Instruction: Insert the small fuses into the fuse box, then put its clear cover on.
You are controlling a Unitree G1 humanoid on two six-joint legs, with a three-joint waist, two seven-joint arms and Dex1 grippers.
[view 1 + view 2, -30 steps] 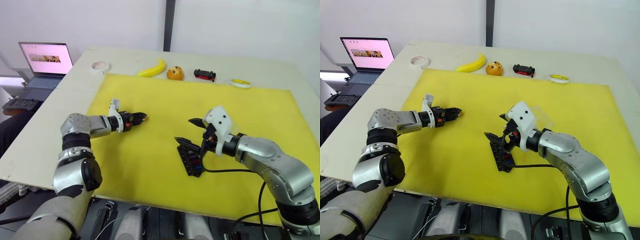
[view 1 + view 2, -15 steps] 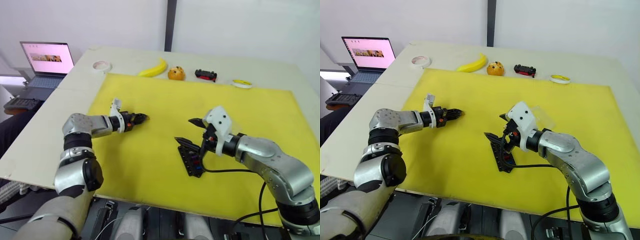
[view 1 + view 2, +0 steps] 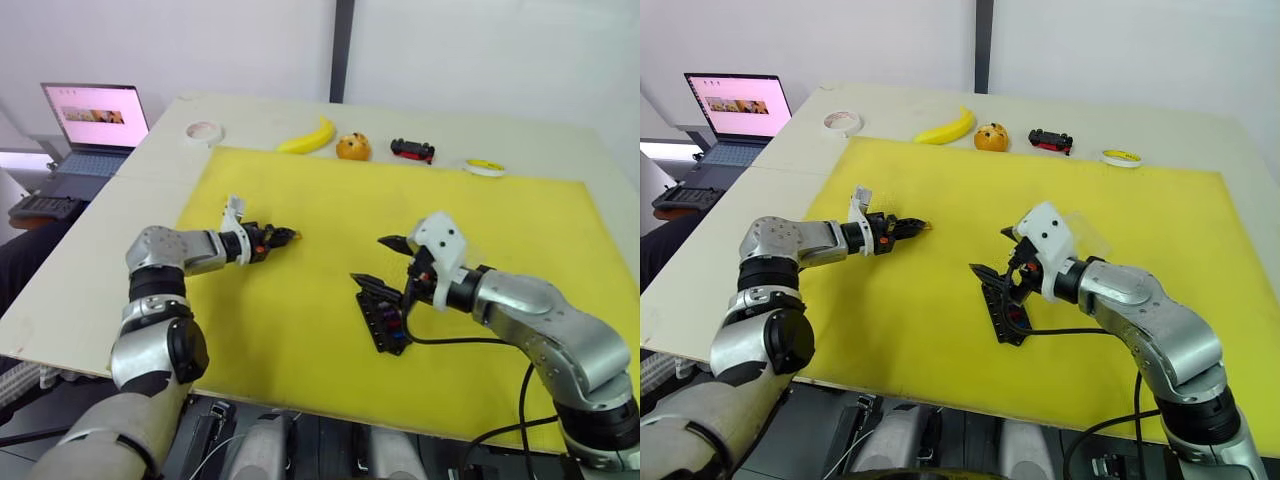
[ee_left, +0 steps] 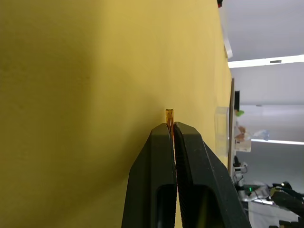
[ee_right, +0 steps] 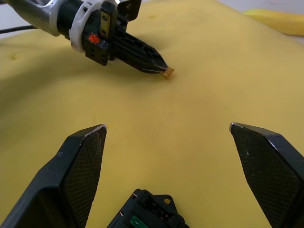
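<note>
Pinching: left gripper (image 4: pixel 171 124) has its two black fingers pressed together on a brown-yellow fuse (image 4: pixel 169 115); the fuse's tip sticks out just past the fingertips, above the yellow mat (image 3: pixel 300 330).
Left gripper, seen across the mat: in the right wrist view it (image 5: pixel 159 66) points low over the mat, the amber fuse (image 5: pixel 167 72) at its very tip.
Right gripper: its (image 3: pixel 380 262) jaws stand wide apart, holding nothing; one finger (image 5: pixel 80 171) and the other (image 5: pixel 270 166) frame the view with bare mat between them.
Fuse box: black block (image 3: pixel 383 318) lying on the mat just under and in front of the open right jaws, its near end (image 5: pixel 147 216) between the two fingers; well apart from the closed left jaws, off toward their pointing side.
Fuses in the box: red and blue pieces (image 3: pixel 392 325) sit in its slots; a green one (image 5: pixel 136 222) shows at the end nearest the right wrist.
Clear cover: transparent lid (image 3: pixel 1087 233) on the mat just beyond the right wrist, behind the open jaws; it also shows far ahead of the left jaws (image 4: pixel 220 124).
Far edge of the table (image 3: pixel 110 270): roll of tape (image 3: pixel 202 132), banana (image 3: pixel 306 138), muffin (image 3: pixel 351 148), red-and-black toy car (image 3: pixel 411 150), yellow tape roll (image 3: pixel 484 167), all well beyond both grippers.
Off the table: open laptop (image 3: pixel 92 125) on the robot's left.
</note>
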